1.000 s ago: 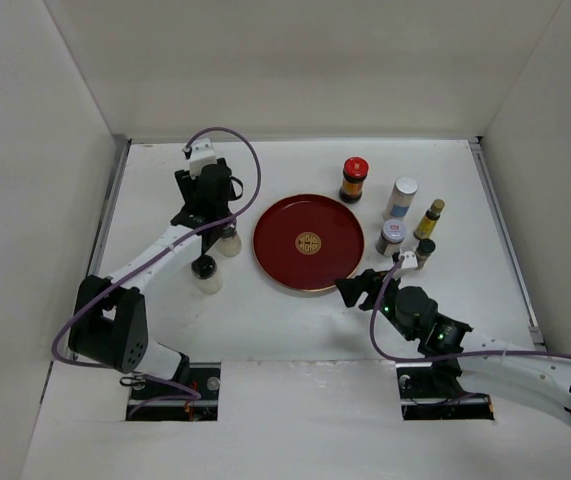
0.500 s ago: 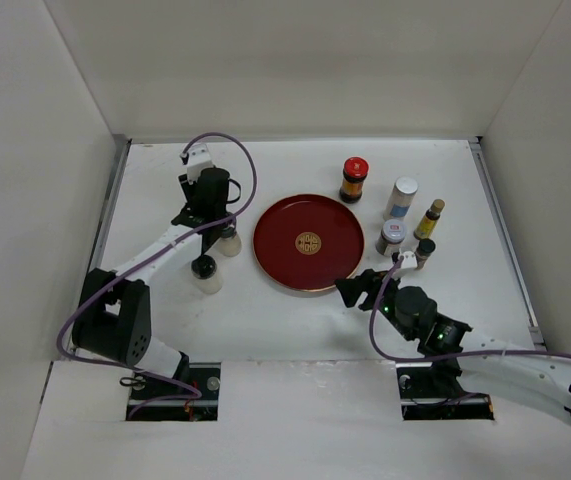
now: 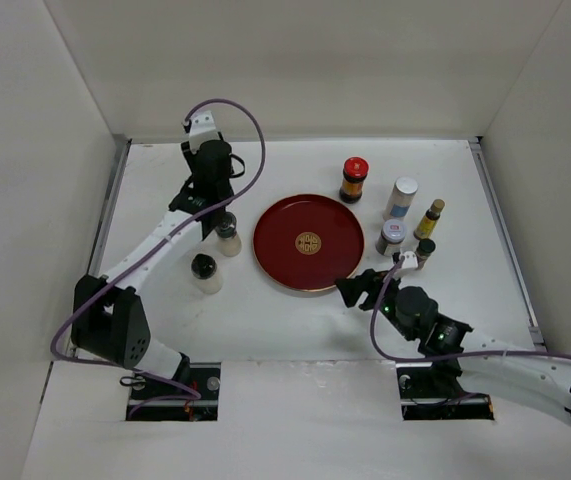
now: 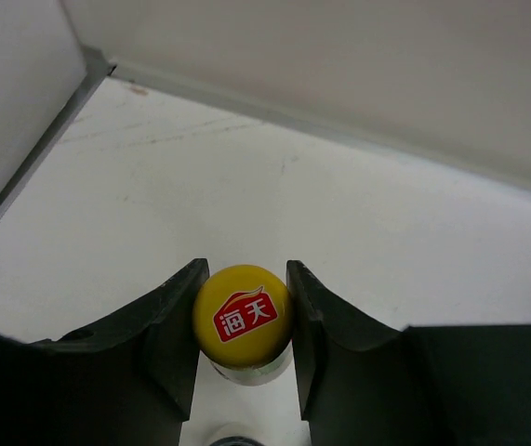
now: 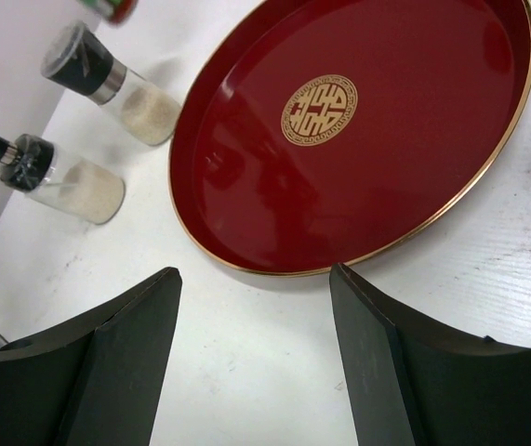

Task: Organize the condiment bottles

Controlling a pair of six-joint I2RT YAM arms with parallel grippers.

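The left gripper (image 4: pixel 244 279) clamps the yellow-capped bottle (image 4: pixel 243 314) (cap squarely in its grip), left of the red tray (image 3: pixel 280 225) — the right gripper (image 5: pixel 251 307) gapes wide, empty, by the tray's rim.

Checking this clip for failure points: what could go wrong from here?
The left gripper pinches the bottle by its round yellow cap only, so it could slip. The shaker beside it could be knocked over. The open right gripper sits at the tray rim and could nudge it.
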